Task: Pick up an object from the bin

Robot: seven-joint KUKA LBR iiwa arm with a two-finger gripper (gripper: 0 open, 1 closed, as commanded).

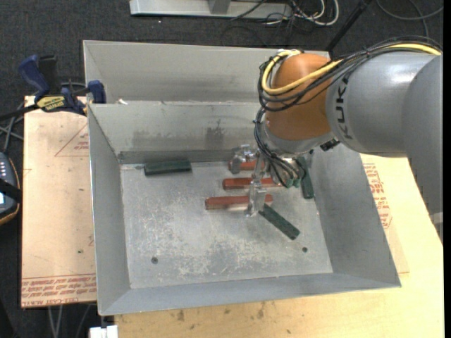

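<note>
My gripper [254, 200] hangs below the orange-covered wrist, right of the bin's middle. Its tip is down among three short red-brown bars. The lowest bar [225, 203] lies flat with its right end at the gripper's tip. A second bar [237, 183] lies just above it, and a third [244, 163] is partly hidden under the wrist. A dark green bar [280, 222] lies slanted just right of and below the tip. None of them is visibly lifted off the floor.
Another dark green bar [168, 167] lies at the foot of the back wall on the left. A further green bar [306, 183] stands slanted under the wrist on the right. The arm covers the bin's upper right corner.
</note>
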